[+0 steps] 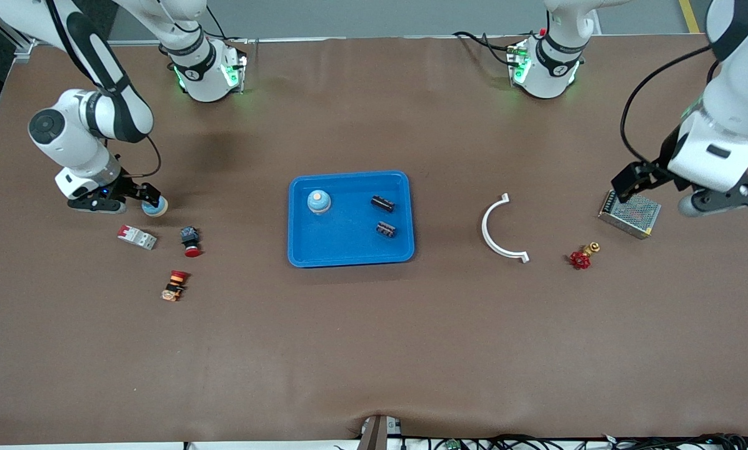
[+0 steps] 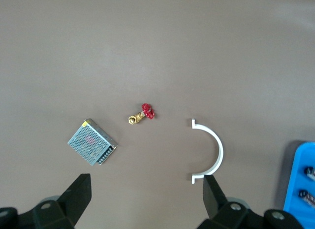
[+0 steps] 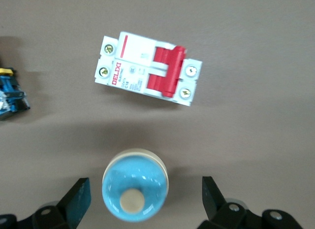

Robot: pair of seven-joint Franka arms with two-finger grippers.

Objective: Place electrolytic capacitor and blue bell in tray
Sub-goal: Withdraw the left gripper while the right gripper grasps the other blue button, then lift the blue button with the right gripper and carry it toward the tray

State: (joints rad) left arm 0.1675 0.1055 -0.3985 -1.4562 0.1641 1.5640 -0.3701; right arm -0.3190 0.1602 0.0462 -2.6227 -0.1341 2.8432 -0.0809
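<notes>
Right gripper (image 1: 150,201) low at the right arm's end of the table, jaws wide open around a blue bell (image 3: 135,191); the fingers (image 3: 78,197) stand clear of it on both sides, nothing gripped. This bell is a glossy light-blue dome with a cream rim and a cream knob on top, sitting upright on the table.

Tray (image 1: 350,257) at mid-table, well apart from the right gripper toward the left arm's end: bright blue smooth plastic, shallow, rounded corners, raised rim. In it: a second bell (image 1: 319,201), same dome shape, and two capacitors, (image 1: 382,203) and (image 1: 385,229), short dark cylinders lying on their sides, apart from each other.

Just beside the right gripper, nearer the front camera: a breaker (image 3: 147,69), a white boxy housing with a red lever and four screw heads. Near it a red-capped button (image 1: 190,242) and an orange-and-red part (image 1: 175,285); its details are too small to tell.

Left gripper (image 2: 147,199) up over the left arm's end, moving, jaws wide open and empty. Below it: a mesh box (image 1: 629,213), perforated metal, partly hidden by the arm in the front view; a small valve (image 1: 582,256), brass body with a red handwheel; a white half-ring clamp (image 1: 500,229) with flanged ends.

Table (image 1: 374,350) is covered with a matte brown sheet, slightly creased. Cables run along the front edge. Arm bases glow green.
</notes>
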